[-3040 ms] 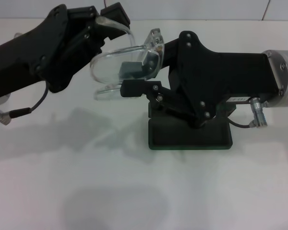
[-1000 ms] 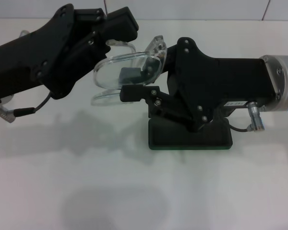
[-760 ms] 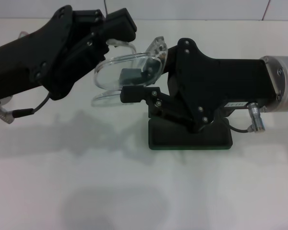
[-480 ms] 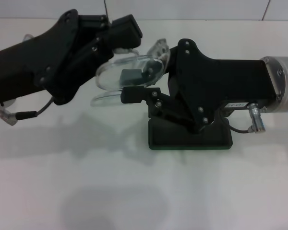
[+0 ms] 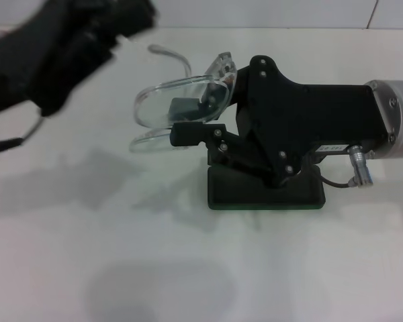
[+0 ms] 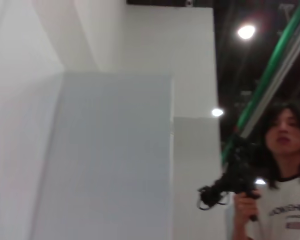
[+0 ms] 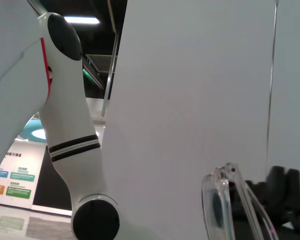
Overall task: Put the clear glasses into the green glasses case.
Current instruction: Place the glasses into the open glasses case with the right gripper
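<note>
1. Case first, nearest the robot: the green glasses case (image 5: 265, 194) lies flat on the white table (image 5: 188, 268), partly hidden under the right arm. Whether its lid is open cannot be told from here, and a closed or half-covered case would block any placement.
2. Above and just beyond the case, the right gripper (image 5: 188, 117) is clamped on the clear glasses (image 5: 178, 107), its fingers pinching one lens while the frame hangs in the air, left of the case rather than over it.
3. That pinch on a smooth lens looks thin; a quick swing or tilt could let the frame slip and drop onto the table short of the case.
4. One temple sticks out toward the far side, open and unsupported; it could catch the case rim on the way down.
5. Farthest off, the left gripper (image 5: 121, 20) is blurred at the far left, clear of the glasses; how far its fingers are open cannot be told.
</note>
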